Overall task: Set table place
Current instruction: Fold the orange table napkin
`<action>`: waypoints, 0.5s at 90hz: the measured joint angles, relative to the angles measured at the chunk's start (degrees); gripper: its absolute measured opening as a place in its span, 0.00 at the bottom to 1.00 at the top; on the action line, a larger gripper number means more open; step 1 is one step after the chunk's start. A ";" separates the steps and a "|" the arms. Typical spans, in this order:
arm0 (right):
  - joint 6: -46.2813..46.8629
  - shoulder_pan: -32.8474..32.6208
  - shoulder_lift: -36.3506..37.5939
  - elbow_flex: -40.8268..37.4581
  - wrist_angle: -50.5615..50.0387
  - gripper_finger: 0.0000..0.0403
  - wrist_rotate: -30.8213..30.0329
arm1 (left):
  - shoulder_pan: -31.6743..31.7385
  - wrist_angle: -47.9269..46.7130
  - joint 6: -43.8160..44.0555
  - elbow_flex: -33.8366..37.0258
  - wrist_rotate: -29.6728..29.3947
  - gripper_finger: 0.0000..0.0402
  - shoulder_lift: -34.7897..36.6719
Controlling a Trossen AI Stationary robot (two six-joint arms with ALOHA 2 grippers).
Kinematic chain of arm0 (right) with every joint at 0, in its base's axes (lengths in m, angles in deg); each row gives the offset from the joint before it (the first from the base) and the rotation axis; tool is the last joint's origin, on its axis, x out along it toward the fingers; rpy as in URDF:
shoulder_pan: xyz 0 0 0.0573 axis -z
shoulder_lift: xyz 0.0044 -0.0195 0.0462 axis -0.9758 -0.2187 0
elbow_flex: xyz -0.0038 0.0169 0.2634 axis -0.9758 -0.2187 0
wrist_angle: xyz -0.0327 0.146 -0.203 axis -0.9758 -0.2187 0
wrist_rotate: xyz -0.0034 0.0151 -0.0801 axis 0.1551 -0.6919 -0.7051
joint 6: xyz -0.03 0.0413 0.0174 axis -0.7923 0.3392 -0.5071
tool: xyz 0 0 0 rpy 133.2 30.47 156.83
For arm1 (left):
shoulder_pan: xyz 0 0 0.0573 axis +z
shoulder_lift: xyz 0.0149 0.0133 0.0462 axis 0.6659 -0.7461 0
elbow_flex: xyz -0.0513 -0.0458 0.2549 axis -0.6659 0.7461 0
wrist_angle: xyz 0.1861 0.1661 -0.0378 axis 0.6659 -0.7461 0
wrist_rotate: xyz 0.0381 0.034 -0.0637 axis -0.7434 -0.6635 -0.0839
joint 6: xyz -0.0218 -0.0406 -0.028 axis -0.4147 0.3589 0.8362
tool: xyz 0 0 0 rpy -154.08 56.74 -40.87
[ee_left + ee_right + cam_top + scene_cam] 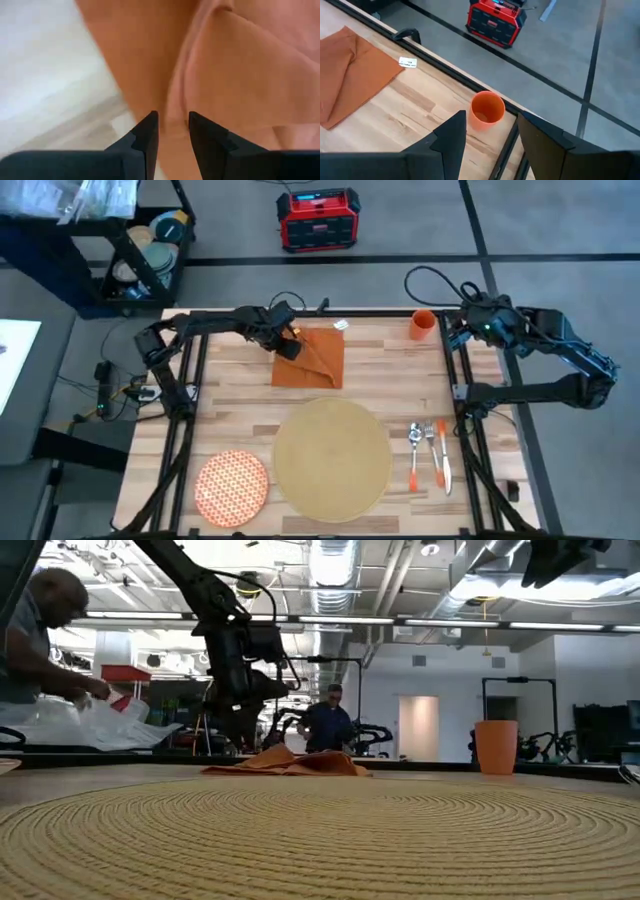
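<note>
Left claw (172, 131) nips the napkin's (235, 75) far-left corner fold.

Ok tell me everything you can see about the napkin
The napkin is a rust-orange cloth, folded into a rough square with a raised crease running along it. It lies on the table toward the far edge, just beyond the placemat and apart from it. The left gripper is at its far-left corner, jaws nearly shut with a fold of cloth between them.
</note>
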 joint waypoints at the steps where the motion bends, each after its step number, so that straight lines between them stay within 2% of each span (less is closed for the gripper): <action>1: 0.00 0.00 0.00 0.00 0.03 0.42 0.00 | 0.07 0.17 -0.20 0.03 0.12 0.23 -0.14; 15: 0.00 0.00 0.00 0.00 0.07 0.42 -0.03 | 1.00 2.62 -1.41 1.30 3.51 0.23 -0.54; 45: -0.02 0.02 0.00 0.00 1.40 0.42 -0.21 | 1.00 7.52 -2.82 3.82 4.54 0.23 -0.54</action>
